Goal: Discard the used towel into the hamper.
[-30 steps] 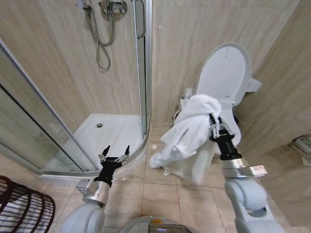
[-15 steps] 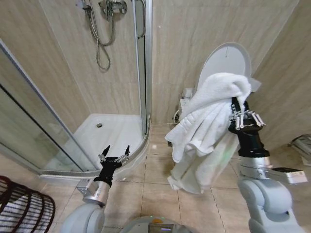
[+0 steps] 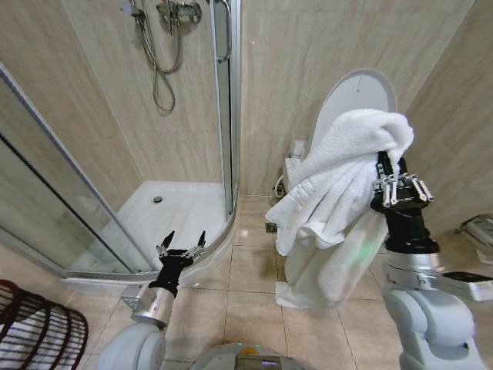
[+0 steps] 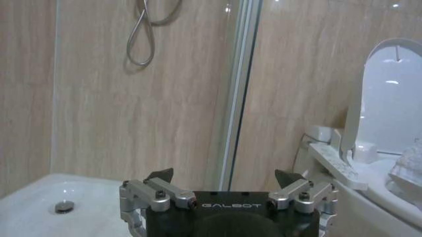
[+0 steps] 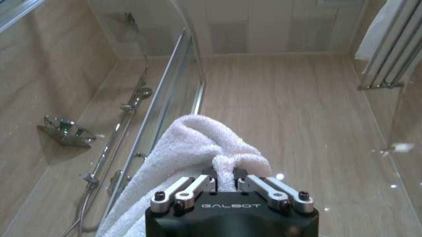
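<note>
Nearest, the left gripper (image 3: 182, 249) waits low with its fingers spread apart, holding nothing. The hamper (image 3: 35, 327) stands on the tiled floor (image 3: 246, 308) well off to that gripper's left. Farther ahead, the right gripper (image 3: 402, 187) is raised, clenched on a bunched fold of the white towel (image 3: 339, 181), which drapes down to its left. Behind the towel rises the toilet (image 3: 360, 91), lid up.
</note>
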